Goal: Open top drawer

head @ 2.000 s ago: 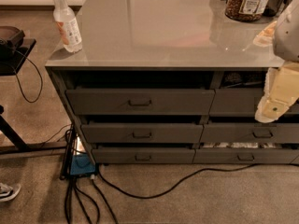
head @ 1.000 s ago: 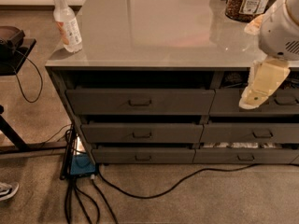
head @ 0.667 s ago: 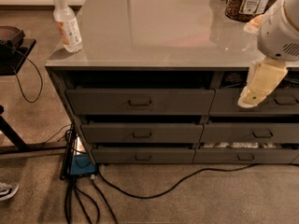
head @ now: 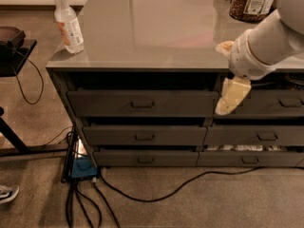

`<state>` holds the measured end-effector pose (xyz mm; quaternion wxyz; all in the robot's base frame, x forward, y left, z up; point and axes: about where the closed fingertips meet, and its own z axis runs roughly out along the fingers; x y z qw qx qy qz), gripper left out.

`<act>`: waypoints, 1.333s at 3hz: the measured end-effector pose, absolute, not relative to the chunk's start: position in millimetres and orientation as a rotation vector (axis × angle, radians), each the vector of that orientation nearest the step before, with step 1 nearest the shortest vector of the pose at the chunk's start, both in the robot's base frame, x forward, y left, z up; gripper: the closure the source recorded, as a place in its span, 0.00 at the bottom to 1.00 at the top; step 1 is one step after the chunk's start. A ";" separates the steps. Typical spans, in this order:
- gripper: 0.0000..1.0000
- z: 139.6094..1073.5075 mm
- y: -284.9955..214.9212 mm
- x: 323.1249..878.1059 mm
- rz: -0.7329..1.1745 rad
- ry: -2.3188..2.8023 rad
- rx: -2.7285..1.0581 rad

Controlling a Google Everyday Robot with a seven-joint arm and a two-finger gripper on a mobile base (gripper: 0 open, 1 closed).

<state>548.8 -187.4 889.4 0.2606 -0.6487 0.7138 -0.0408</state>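
Three grey drawers make up the left stack under the counter [head: 156, 32]. The top drawer [head: 109, 103], tallest of them, sits just below the counter edge with a dark gap above its front, and its bar handle [head: 142, 105] lies at its middle. Below the top drawer you find the two shallower drawers [head: 145, 136]; to its right, the other stack [head: 266, 136]. The gripper [head: 232, 96], cream-coloured, hangs from the white arm [head: 266, 44] before the top drawer's right end, well apart from the handle. It stands fully open and has hold of nothing. Above the top drawer, on the counter: a bottle [head: 68, 23] to the left and a jar [head: 251, 1] to the right. Below it, on the carpet: cables [head: 156, 190] and a blue box [head: 83, 167].
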 end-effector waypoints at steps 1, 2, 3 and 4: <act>0.00 863.3 -150.1 574.5 0.072 1.913 -1.811; 0.00 835.0 -107.8 587.2 0.305 1.976 -1.817; 0.00 831.3 -105.8 586.7 0.316 1.983 -1.819; 0.00 819.0 -101.2 589.0 0.331 2.000 -1.824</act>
